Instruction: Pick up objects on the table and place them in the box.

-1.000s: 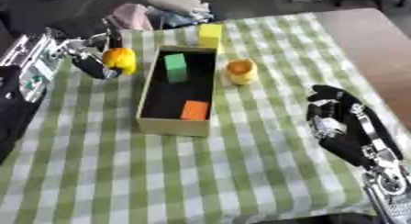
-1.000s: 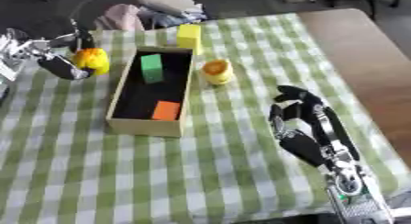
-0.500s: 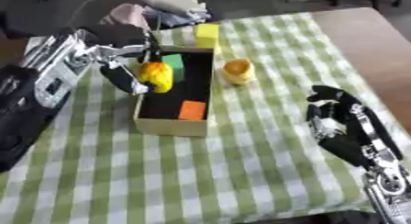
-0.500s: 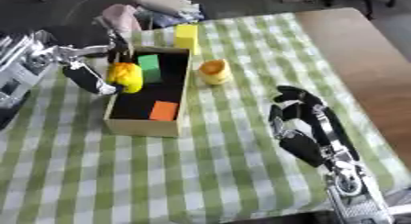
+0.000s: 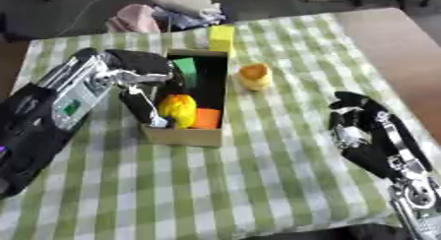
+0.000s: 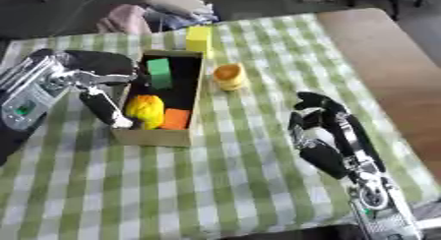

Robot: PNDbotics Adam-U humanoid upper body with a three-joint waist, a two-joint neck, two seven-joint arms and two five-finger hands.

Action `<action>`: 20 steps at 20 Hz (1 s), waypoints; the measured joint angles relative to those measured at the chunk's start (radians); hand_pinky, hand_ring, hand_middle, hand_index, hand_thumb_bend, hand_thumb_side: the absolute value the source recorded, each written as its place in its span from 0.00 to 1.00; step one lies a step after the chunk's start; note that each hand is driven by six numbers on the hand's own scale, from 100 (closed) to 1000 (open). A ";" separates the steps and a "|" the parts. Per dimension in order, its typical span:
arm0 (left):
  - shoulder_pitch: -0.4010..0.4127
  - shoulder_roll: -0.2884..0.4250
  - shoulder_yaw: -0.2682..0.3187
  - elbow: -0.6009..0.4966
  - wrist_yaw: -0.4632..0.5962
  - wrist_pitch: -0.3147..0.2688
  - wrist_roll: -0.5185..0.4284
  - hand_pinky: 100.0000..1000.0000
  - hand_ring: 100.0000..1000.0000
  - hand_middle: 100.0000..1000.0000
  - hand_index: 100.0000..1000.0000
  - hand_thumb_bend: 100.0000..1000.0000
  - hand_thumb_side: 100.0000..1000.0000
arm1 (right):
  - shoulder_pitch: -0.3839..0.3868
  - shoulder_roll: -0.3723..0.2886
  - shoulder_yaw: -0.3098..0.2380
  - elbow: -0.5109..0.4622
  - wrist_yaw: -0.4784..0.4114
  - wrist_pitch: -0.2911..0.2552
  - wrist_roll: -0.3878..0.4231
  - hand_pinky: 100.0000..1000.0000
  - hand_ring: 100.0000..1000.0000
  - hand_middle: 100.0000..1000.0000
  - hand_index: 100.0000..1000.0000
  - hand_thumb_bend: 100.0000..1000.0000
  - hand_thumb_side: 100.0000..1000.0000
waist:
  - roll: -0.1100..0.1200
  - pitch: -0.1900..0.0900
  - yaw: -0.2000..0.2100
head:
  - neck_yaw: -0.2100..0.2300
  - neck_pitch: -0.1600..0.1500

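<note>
The cardboard box (image 5: 196, 135) stands a little left of the middle of the counter (image 5: 258, 185), which is covered with a green-and-white checked cloth, and everything here is placed against that box.

From the left of the box comes the left hand (image 5: 142, 94), black with silver parts, reaching over the box's left wall. Its fingers and thumb are curled round a yellow rounded object (image 5: 177, 110), which sits low inside the near end of the box. Whether that object already rests on the box floor cannot be told.

Inside the box, just right of the yellow rounded object and touching it, lies an orange block (image 5: 206, 118) at the near end. Toward the far end of the box stands a green block (image 6: 158, 73), close to the left wall.

Just beyond the far right corner of the box, a yellow block (image 5: 220, 36) stands on the cloth. To the right of the box, near its far half but apart from it, sits a small orange-yellow cup-shaped object (image 5: 254, 76).

Well to the right of the box and nearer the front edge of the counter, the right hand (image 5: 366, 131) rests idle, holding nothing, its fingers loosely bent and pointing level, away from the front edge.

Beyond the box, off the far edge of the counter, lies a heap of cloth (image 5: 164, 10), pink and grey.
</note>
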 measured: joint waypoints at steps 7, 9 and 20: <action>0.034 0.019 0.017 -0.007 -0.025 0.013 -0.030 0.74 0.68 0.73 0.80 0.42 0.44 | 0.001 0.000 -0.001 0.002 0.000 0.000 -0.001 0.56 0.51 0.64 0.81 0.00 0.30 | 0.000 0.000 0.007 | -0.007 0.000; 0.044 0.027 0.029 -0.020 -0.020 0.018 -0.040 0.75 0.70 0.75 0.81 0.41 0.45 | 0.001 0.000 -0.002 0.002 0.000 0.001 -0.001 0.56 0.51 0.64 0.81 0.00 0.30 | 0.000 0.000 0.009 | -0.008 0.000; 0.154 0.129 0.140 -0.246 0.129 0.080 -0.042 0.75 0.71 0.75 0.81 0.35 0.49 | -0.042 -0.043 -0.021 0.001 0.004 0.005 -0.009 0.57 0.51 0.64 0.82 0.00 0.35 | -0.002 0.000 0.029 | -0.025 0.000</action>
